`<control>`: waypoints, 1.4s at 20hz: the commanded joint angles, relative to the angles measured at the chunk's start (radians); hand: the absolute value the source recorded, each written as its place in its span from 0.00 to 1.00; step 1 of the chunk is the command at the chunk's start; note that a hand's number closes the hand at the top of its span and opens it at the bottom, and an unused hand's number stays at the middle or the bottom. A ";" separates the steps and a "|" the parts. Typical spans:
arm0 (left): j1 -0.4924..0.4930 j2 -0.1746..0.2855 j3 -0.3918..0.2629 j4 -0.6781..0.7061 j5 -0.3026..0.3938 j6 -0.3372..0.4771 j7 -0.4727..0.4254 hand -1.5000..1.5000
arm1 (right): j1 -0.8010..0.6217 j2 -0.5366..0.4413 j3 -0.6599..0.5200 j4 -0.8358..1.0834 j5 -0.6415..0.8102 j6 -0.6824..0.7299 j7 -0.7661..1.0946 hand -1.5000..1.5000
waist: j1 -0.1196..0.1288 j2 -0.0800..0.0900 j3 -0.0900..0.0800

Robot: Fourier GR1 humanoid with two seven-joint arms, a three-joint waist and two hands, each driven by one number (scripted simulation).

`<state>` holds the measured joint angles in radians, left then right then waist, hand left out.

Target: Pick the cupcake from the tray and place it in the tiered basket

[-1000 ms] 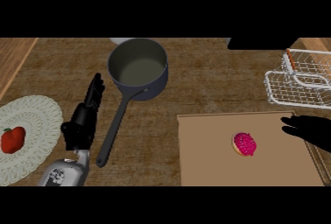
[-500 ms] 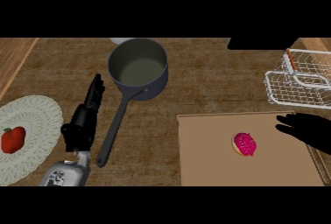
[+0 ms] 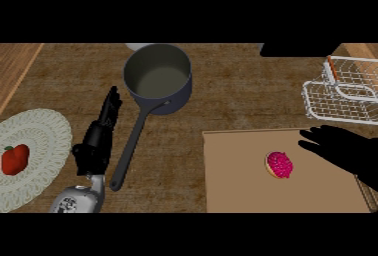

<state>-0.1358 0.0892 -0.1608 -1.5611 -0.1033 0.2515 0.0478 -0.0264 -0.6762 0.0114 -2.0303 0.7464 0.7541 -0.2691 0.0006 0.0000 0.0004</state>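
Mia: Since a second ago the right hand [image 3: 345,152] has crept leftward in from the tray's right edge. Nothing else has shifted.

Tom: Has it got hold of anything?

Mia: No. Its fingers are spread and relaxed around nothing, with the fingertips over the tray [image 3: 236,195], just short of the cupcake [image 3: 279,165].

Tom: And where exactly is the cupcake?

Mia: On the tray, about at its middle, pink top showing. It looks a little longer from the tray's near edge toward its far edge than across. It lies to the left of the right hand, slightly closer to the near edge than the fingertips are.

Tom: So the right hand takes it?

Mia: I'd judge so. The left hand [image 3: 94,149] rests well apart, toward the left edge of the tabletop [image 3: 236,105], fingers straight and empty, beside the handle of the pot [image 3: 159,80].

Tom: Any room to work?

Mia: Bare tray lies all round the cupcake, so fingers could close from either side. The tiered basket [image 3: 347,97] stands at the tabletop's right edge, just beyond the tray's far right corner. Its wire rim is the one thing to clear. The pot and the plate [image 3: 44,132] sit off to the left, out of that path.
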 commanded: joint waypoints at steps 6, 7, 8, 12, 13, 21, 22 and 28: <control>0.024 -0.028 0.011 -0.023 -0.040 0.005 0.004 0.50 | -0.023 0.081 0.001 0.132 0.118 -0.041 -0.031 0.00 | 0.000 0.000 0.000; -0.010 -0.003 0.057 0.010 0.007 -0.047 -0.015 0.50 | -0.031 0.052 -0.057 0.146 0.088 -0.017 -0.073 0.00 | -0.002 0.000 0.000; 0.004 0.006 0.043 -0.044 -0.011 -0.043 0.051 0.50 | -0.029 0.105 0.031 0.157 0.146 -0.043 -0.023 0.00 | 0.001 0.000 0.000; -0.005 0.004 0.076 -0.016 0.008 -0.058 0.017 0.50 | -0.104 0.066 -0.014 0.264 0.131 -0.016 -0.107 0.00 | 0.004 0.001 0.000; -0.025 -0.010 0.046 -0.056 -0.031 -0.039 0.066 0.50 | -0.069 0.092 -0.016 0.243 0.131 -0.044 -0.112 0.00 | 0.001 0.000 0.000; -0.027 -0.012 0.105 0.044 0.000 -0.074 -0.032 0.50 | -0.006 0.168 0.075 0.237 0.211 -0.101 -0.125 0.00 | -0.002 0.000 0.000; 0.017 -0.036 0.043 -0.047 -0.042 -0.048 0.033 0.50 | -0.054 0.154 0.075 0.393 0.240 -0.182 -0.192 0.00 | 0.004 0.000 0.000; -0.045 -0.030 0.097 0.025 -0.036 -0.072 0.018 0.50 | -0.092 0.203 0.038 0.201 0.195 0.027 -0.063 0.00 | -0.002 0.000 -0.001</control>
<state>-0.1565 0.0551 -0.0915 -1.5593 -0.1454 0.1918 0.0618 -0.0884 -0.4980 0.0680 -1.7779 0.9570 0.6841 -0.3668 -0.0003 -0.0002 0.0002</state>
